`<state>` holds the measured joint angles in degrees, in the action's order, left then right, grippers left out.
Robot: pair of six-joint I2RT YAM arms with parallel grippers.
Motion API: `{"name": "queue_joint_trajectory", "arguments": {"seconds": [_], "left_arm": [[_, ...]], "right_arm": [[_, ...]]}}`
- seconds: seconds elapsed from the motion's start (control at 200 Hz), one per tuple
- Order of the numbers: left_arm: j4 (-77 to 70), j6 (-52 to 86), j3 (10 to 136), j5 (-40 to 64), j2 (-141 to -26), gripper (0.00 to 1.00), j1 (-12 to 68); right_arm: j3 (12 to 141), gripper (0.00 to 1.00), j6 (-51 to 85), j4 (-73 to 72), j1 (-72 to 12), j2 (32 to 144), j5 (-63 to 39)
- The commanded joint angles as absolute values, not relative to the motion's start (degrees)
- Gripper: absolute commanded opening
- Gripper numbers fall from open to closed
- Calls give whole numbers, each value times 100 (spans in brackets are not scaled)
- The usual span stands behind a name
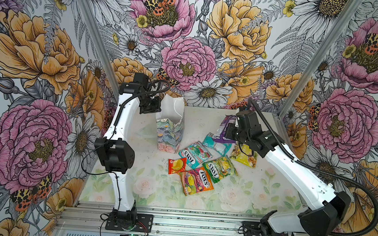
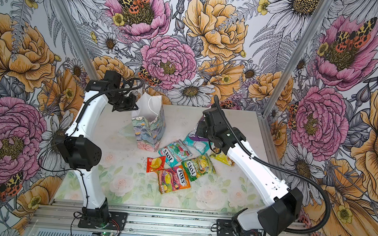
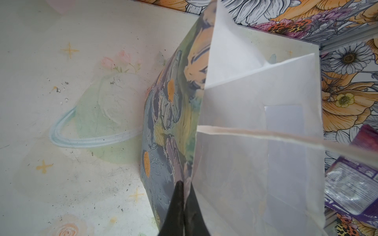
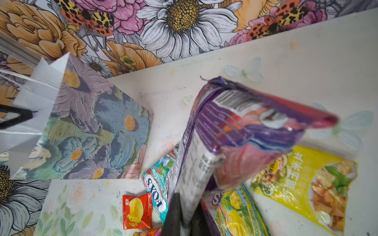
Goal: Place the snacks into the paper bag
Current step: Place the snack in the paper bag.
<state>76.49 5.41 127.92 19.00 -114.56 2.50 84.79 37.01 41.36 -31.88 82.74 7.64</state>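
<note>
The paper bag [image 1: 169, 131] [image 2: 148, 129] stands upright at the back of the table, mouth open and white inside. My left gripper [image 3: 185, 183] is shut on its left rim, pinching the printed wall [image 3: 169, 122]. To the bag's right, my right gripper [image 4: 188, 197] is shut on a purple snack packet [image 4: 245, 126] [image 1: 227, 124], held up off the table. Other snacks lie flat in front of it: a teal FOX'S packet [image 1: 194, 154], a small red one [image 1: 176, 166], an orange one [image 1: 195, 181], a green one [image 1: 219, 168], a yellow one [image 1: 243, 157] and another teal one [image 1: 216, 143].
The floral back wall [image 1: 211, 55] rises just behind the bag. Aluminium posts [image 1: 312, 63] mark the back corners. A metal rail [image 1: 198, 225] carrying both arm bases runs along the table's front edge.
</note>
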Motion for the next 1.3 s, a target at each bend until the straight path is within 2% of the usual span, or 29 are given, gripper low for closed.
{"name": "queue_joint_trajectory", "arguments": {"seconds": [0.0, 0.3, 1.071, 1.291], "left_arm": [[7631, 419, 12792, 2154, -11470, 0, 300], [7631, 404, 12778, 2171, -11441, 0, 299], [7630, 396, 12762, 2281, -11404, 0, 335], [7634, 387, 12748, 2308, -11417, 0, 381]], "right_arm": [[9327, 0, 3318, 3525, -3228, 8670, 641], [11244, 0, 2834, 3533, -3239, 10010, 502], [15932, 0, 2725, 3526, -3511, 13016, -76], [16312, 0, 2752, 3207, -3686, 13414, -132]]}}
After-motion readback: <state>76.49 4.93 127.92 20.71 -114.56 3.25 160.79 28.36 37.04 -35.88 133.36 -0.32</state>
